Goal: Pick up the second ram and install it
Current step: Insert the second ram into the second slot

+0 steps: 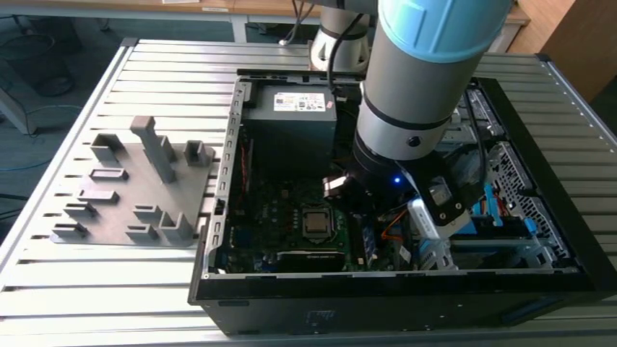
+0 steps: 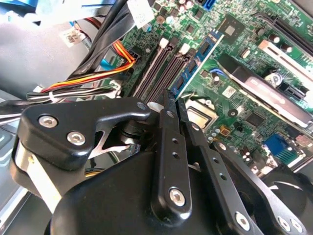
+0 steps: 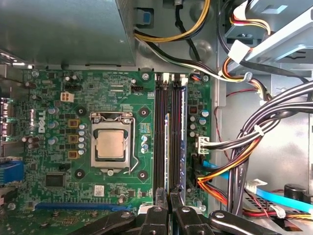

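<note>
Field notes, one moment:

- Your arm (image 1: 424, 72) reaches down into the open computer case (image 1: 217, 217), over the motherboard (image 3: 58, 117).
- In both wrist views, the gripper (image 3: 167, 198) (image 2: 172, 98) hangs over the memory slots (image 3: 160, 137), which lie between the CPU socket (image 3: 110, 145) and the cable bundle (image 3: 254, 147).
- Jaws: drawn close together and clamped on a thin board seen edge-on. This is the second ram (image 3: 167, 147) (image 2: 193, 63).
- The stick runs parallel to the black slots and lines up between two of them in the first wrist view. You cannot tell whether its lower edge has entered a slot.
- Outside the case, on the exterior view's left, the gray holder block (image 1: 144, 188) sits on the slatted table (image 1: 58, 303).
</note>
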You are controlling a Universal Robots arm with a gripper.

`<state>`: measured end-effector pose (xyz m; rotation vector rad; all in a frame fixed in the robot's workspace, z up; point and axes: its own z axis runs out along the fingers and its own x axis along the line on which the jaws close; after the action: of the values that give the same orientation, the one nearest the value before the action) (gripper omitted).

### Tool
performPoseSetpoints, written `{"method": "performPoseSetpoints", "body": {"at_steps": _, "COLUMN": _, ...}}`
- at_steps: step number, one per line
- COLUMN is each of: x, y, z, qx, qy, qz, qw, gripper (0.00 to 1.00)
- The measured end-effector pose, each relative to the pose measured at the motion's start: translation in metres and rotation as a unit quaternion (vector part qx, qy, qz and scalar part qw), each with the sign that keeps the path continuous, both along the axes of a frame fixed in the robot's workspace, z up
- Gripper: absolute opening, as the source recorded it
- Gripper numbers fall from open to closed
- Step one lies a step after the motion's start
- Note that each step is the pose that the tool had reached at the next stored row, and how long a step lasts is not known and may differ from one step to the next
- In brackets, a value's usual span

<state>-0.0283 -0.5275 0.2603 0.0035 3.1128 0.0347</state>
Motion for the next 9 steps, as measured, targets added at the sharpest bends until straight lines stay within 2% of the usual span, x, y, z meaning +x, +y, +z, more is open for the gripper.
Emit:
{"method": "performPoseSetpoints", "body": {"at_steps": 6, "x": -0.0004, "y": 0.0021, "z": -0.0044, "qx": 0.0, "qy": 0.0, "qz": 0.0, "qw": 1.0, "gripper": 0.14}}
{"method": "performPoseSetpoints", "body": {"at_steps": 9, "x": -0.0006, "y": 0.0048, "z": -0.007, "qx": 0.0004, "qy": 0.0, "qz": 0.001, "qw": 1.0, "gripper": 0.14}}
